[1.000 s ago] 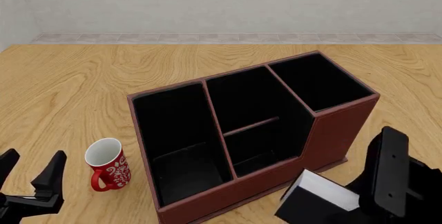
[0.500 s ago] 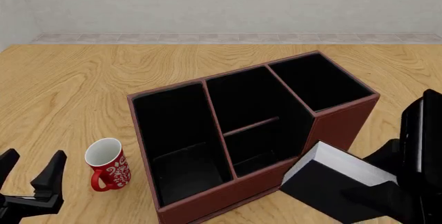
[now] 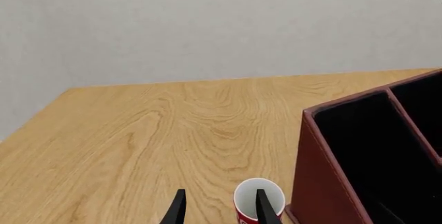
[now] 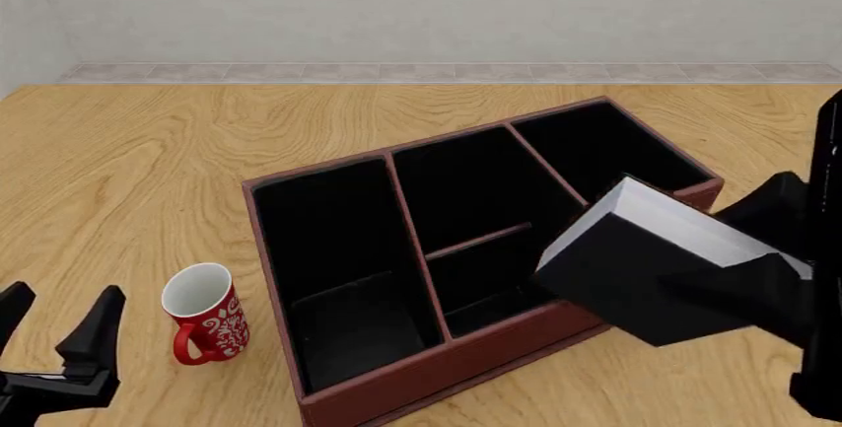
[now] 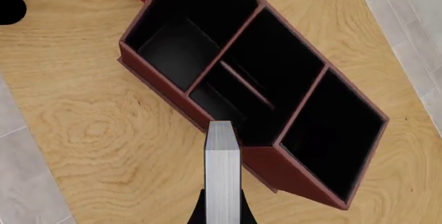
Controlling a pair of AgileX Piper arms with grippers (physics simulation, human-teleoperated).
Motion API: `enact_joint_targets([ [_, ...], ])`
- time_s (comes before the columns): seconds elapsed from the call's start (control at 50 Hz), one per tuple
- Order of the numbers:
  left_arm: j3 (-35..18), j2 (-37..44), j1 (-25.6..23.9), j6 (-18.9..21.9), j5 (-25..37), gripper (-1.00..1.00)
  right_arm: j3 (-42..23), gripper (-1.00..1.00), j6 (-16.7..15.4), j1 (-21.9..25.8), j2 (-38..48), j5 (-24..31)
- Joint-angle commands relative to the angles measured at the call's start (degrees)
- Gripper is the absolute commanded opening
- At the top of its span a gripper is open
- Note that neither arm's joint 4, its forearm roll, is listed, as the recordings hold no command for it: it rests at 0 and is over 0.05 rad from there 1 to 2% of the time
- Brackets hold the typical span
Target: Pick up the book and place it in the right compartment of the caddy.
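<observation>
The right gripper point(image 5: 222, 211) has its fingers closed on the book point(image 4: 665, 267), one pressed to each cover near one end, so the rest of the book projects ahead of them, white page edges showing. In the front view the book hangs tilted in the air, clear of the bench point(image 4: 158, 171), over the caddy point(image 4: 435, 368) where the front wall steps up to the right compartment point(image 4: 608, 156). Holding it by the end probably leaves the free end able to go down into that section first.

That tall-walled compartment lies beyond and to one side of the fingers, and the stepped wall stands between. The left gripper point(image 4: 53, 333) holds nothing, its fingers parted, with the red mug point(image 4: 204, 311) just beyond them, beside the caddy's left end.
</observation>
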Motion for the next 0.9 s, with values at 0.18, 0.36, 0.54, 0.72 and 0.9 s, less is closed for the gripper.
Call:
enact_joint_targets([
  [0.18, 0.09, -0.37, 0.02, -0.23, 0.14, 1.00, -7.57, -1.00, -1.87, -2.11, 1.88, 0.00],
  [0.36, 0.22, -1.03, 0.19, -0.27, 0.75, 1.00, -12.18, -1.00, -2.16, -1.98, 4.04, 0.00],
  [0.54, 0.26, -1.27, 0.40, -0.32, 1.03, 1.00, -14.91, -1.00, -3.54, -2.43, 5.44, 0.00],
  [0.72, 0.30, -1.67, 0.37, -0.51, 1.40, 1.00, -18.37, -1.00, -5.05, -3.44, 7.39, 0.00],
  [0.9, 0.31, -1.71, 0.33, -0.50, 1.52, 1.00, -20.72, -1.00, -5.79, -4.31, 8.60, 0.00],
])
